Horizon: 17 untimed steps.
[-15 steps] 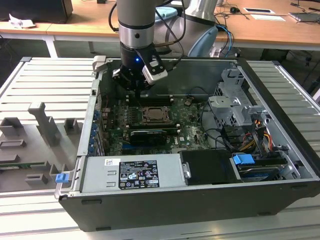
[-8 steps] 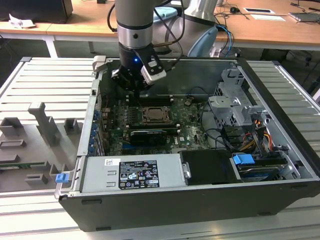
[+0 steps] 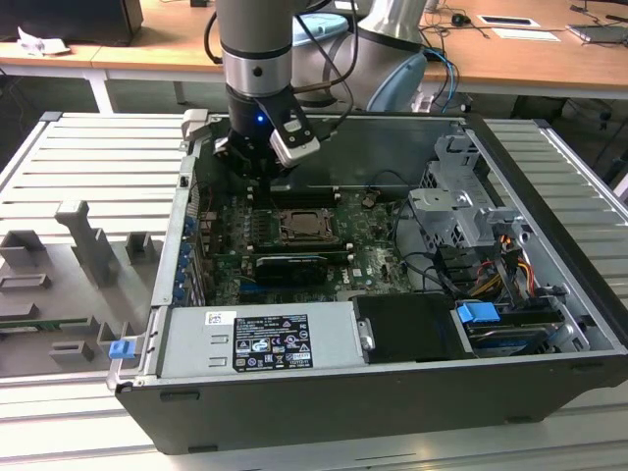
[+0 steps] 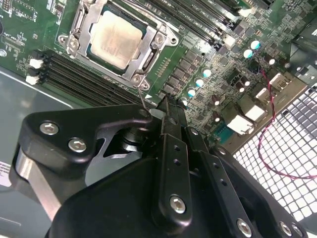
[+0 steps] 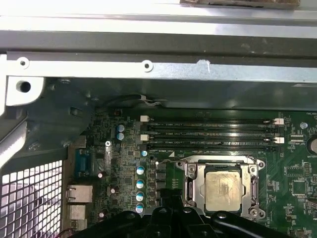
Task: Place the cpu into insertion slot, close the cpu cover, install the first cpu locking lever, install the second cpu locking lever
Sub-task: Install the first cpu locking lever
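An open computer case (image 3: 392, 392) lies on a grey slatted worktop (image 3: 98, 167), reaching across most of it from the near edge to the far edge. Inside, on the green motherboard (image 3: 368, 260), the cpu (image 4: 115, 39) sits flat in the insertion slot (image 3: 284, 228), roughly at the board's middle, its pale metal top facing up. The cpu cover (image 4: 148, 59) lies down over it, so the chip shows through the frame's square window. The tool (image 4: 166, 106) hangs low inside the case toward its far edge, just beside one corner of the slot, with its black fingers (image 4: 173, 148) pressed together at the tips. A thin metal rod (image 4: 142, 98) rises from that corner to just beside the fingertips; whether it touches them cannot be told. Long black memory slots (image 5: 208, 134) run alongside the insertion slot. Grey fixtures (image 3: 88, 240) stand on the worktop near the edge on the exterior view's left.
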Available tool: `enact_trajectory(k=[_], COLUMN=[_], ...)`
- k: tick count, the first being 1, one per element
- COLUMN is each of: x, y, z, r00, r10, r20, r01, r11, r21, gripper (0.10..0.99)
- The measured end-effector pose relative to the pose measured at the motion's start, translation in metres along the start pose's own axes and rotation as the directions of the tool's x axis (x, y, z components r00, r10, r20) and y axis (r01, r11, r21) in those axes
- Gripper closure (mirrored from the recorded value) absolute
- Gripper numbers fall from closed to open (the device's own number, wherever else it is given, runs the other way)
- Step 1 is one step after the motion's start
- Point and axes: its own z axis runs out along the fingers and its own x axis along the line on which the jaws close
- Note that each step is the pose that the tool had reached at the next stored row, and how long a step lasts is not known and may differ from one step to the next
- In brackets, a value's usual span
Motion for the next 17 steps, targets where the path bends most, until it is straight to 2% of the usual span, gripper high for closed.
enact_trajectory(k=[11,17], x=[0.0013,0.0053], y=[-0.0001,0.0003], z=[0.0008,0.0017], r00=[1.0,0.9999], r10=[-0.002,-0.012], r20=[0.0048,0.0055], r01=[0.002,0.012], r11=[1.0,0.9999], r21=[0.0,-0.001], gripper=[0.98,0.98])
